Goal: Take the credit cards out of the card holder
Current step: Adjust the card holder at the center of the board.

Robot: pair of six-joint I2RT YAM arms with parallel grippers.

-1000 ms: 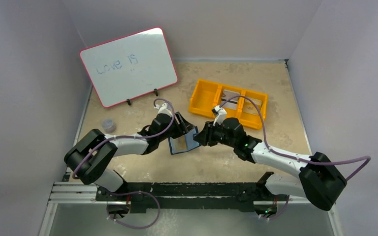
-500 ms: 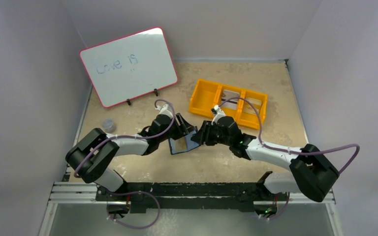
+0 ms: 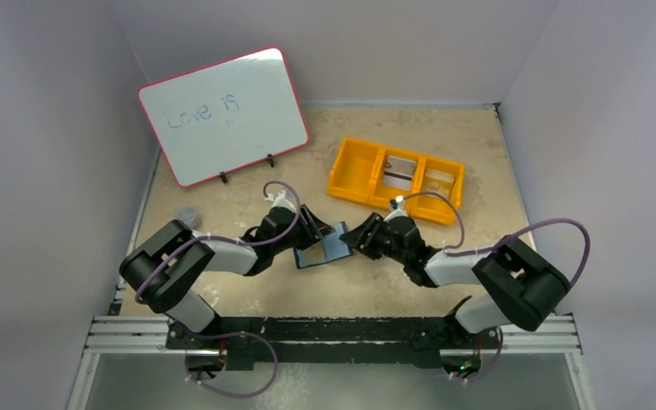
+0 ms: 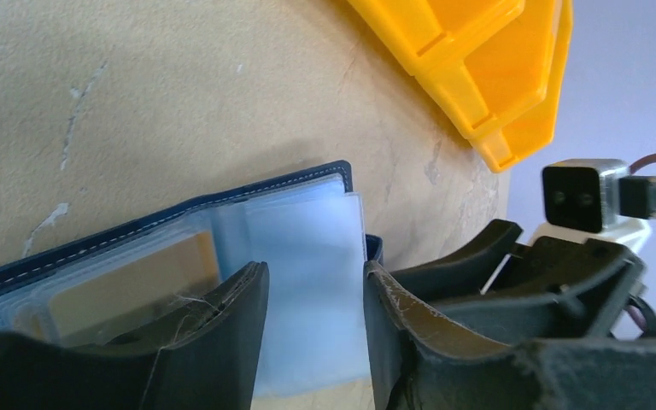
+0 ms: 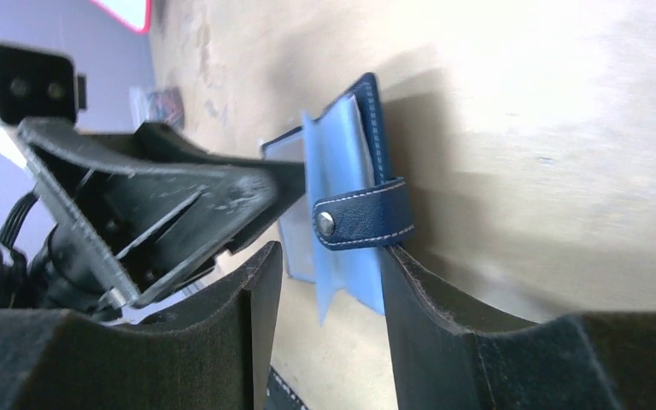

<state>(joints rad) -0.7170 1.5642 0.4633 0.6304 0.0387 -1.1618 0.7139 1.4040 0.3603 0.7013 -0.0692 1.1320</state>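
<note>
Right now my left tool (image 4: 314, 275) and right tool (image 5: 331, 258) both have jaws apart, straddling the card holder (image 3: 319, 248) near the middle of the desk (image 3: 478, 175).

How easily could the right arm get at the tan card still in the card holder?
Probably not easily. The right gripper sits at the card holder's snap tab, while the tan card lies on the far side, with the left gripper over the pockets between.
</note>
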